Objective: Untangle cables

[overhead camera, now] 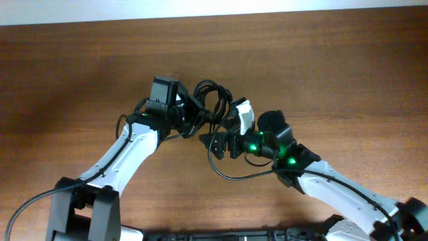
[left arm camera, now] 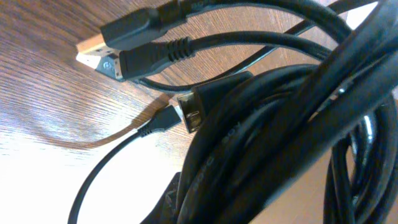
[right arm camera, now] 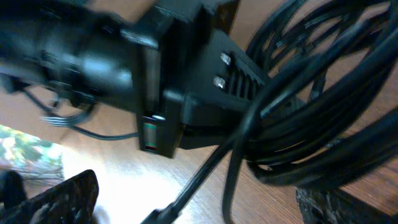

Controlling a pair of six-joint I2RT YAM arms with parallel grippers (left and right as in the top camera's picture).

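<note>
The cables point(overhead camera: 208, 100) are a black tangled bundle at the table's middle, between my two arms. In the left wrist view the cables point(left arm camera: 267, 137) fill the frame close to the camera, with several plug connectors point(left arm camera: 134, 46) at the upper left above the wood. My left gripper point(overhead camera: 192, 124) looks shut on the bundle; its jaws are mostly hidden behind it. My right gripper point(right arm camera: 199, 208) is open, its fingers wide apart just below the cables point(right arm camera: 311, 112), with one thin cord and plug between them. It faces the left gripper's body point(right arm camera: 199, 81).
The brown wooden table point(overhead camera: 334, 60) stretches out on all sides. One thin cord loops toward the front point(overhead camera: 234, 177) under the right arm. Thicker black wires point(overhead camera: 27, 204) run by the left arm base at the front left.
</note>
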